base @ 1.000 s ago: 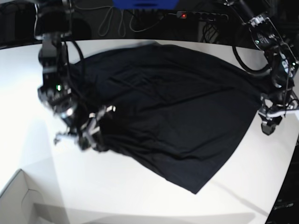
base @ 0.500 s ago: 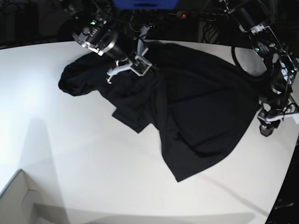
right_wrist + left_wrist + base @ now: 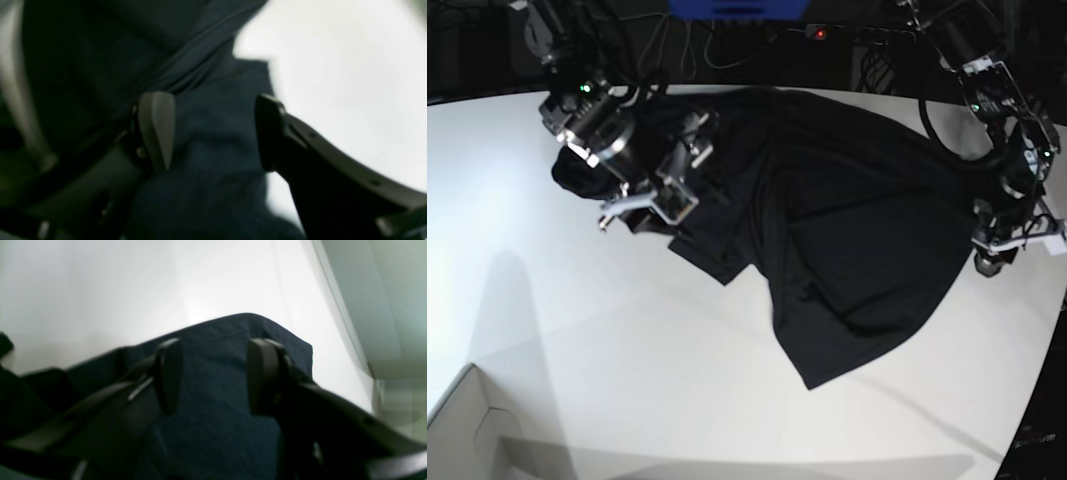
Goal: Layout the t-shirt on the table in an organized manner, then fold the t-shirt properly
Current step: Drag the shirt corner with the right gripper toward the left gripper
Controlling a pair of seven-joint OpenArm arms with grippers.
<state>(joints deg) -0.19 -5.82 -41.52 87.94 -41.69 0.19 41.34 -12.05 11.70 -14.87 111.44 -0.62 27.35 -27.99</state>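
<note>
Our right end effector (image 3: 659, 185) hangs over the far left part of the t-shirt (image 3: 847, 230), its fingers (image 3: 156, 130) spread wide with nothing pinched between them; in the right wrist view, dark fabric lies loose below the gap and bright tabletop (image 3: 333, 66) shows past the outer finger. Our left end effector (image 3: 995, 258) sits at the opposite edge of the garment, raised above the tabletop (image 3: 627, 380). In the left wrist view its two pads (image 3: 168, 373) stand partly apart with a fold of blue-black cloth (image 3: 213, 380) running between them, the hemmed edge ending just beyond the fingertips; we cannot tell whether the pads actually press that fold or only straddle it.

The t-shirt lies bunched rather than flat: a doubled layer is heaped just under and beside our right end effector, a sleeve-like flap juts toward the near side of it, and the main body runs across to our left end effector, tapering to a corner on the near side.

At the near left corner of the base view sits an open white cardboard box (image 3: 467, 425); we see no contents in the part showing.
</note>
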